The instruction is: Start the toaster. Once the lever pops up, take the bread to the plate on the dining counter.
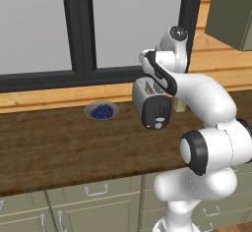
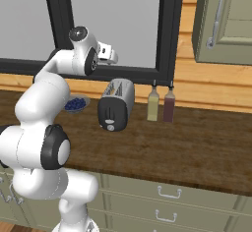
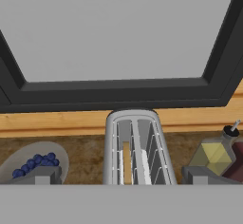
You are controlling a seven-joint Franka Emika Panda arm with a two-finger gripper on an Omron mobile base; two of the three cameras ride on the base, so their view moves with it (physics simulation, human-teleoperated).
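— Biggest thing there?
— Wooden worktop [image 2: 197,147], running under a dark-framed window [image 2: 170,39].
— And on it?
— Toaster [image 2: 117,104], black end face toward the front edge, lever [image 2: 109,120] low on that face. Beside it, a grey bowl of blueberries [image 1: 101,111] and two bottles [image 2: 160,104].
— Bread?
— Bread [image 3: 126,163] sat down in one slot, seen from above.
— Claw?
— Gripper [image 3: 118,176] hovered above the toaster, fingers [image 3: 42,175] spread wide apart, gripping nothing.
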